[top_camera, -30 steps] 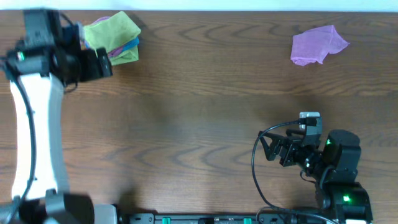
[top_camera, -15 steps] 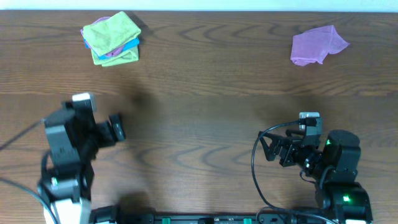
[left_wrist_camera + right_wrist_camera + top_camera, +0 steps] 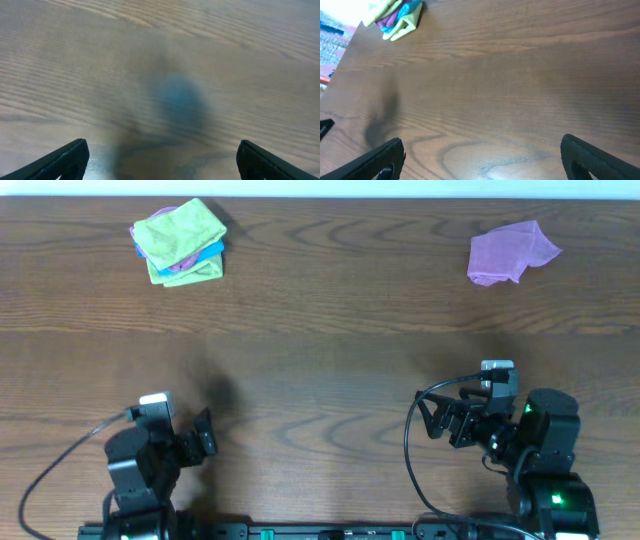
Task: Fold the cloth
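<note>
**A:** What is on the left side?

**B:** The left tool (image 3: 205, 435) sits low at the near-left edge of the counter (image 3: 320, 330). Its jaws are spread wide with nothing between them. In the left wrist view, only bare, blurred wood grain shows between its two fingertips (image 3: 70, 159).

**A:** And where is the cloth?

**B:** The lime-green cloth (image 3: 178, 232) lies at the far-left corner, well apart from both tools. It is folded over on top of a small pile. A bright blue cloth (image 3: 212, 252) and a sliver of purple cloth (image 3: 175, 268) peek out beneath it. A green layer shows under those, but whether it belongs to the same cloth cannot be told.

**A:** What is towards the right?

**B:** A lilac cloth (image 3: 510, 250) lies crumpled at the far right, alone on the wood. Closer in, the right tool (image 3: 428, 420) points leftward along the near side, its jaws wide apart and empty. The right wrist view looks across bare counter to the pile in the far corner.
</note>
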Robot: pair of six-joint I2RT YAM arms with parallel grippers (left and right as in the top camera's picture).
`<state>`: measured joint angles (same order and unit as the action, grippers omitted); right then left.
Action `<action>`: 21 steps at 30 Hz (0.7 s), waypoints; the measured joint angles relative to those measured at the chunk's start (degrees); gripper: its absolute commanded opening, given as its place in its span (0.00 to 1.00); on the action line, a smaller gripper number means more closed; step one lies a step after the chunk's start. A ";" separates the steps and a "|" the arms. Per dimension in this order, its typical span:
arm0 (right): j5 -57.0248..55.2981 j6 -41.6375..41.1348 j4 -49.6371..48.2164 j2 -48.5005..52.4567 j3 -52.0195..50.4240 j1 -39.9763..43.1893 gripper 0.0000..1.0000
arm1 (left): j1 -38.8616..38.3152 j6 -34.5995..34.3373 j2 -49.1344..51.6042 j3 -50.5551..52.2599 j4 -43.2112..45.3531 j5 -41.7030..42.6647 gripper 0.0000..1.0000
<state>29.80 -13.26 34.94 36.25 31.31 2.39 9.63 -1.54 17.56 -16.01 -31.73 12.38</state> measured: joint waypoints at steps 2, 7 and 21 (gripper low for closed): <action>0.02 0.00 0.00 0.00 0.00 0.00 0.99 | -0.02 0.04 -2.60 1.86 0.02 -0.02 0.95; 0.00 0.00 -0.02 0.00 0.00 0.00 0.99 | -1.53 0.09 -6.99 4.39 0.13 -1.09 0.95; 0.02 0.00 0.00 0.00 0.00 0.00 0.99 | -6.34 5.51 -11.26 6.88 0.11 -2.34 0.95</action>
<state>29.82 -13.26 34.94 36.25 31.31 2.39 3.29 3.97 6.31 -9.13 -31.62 10.04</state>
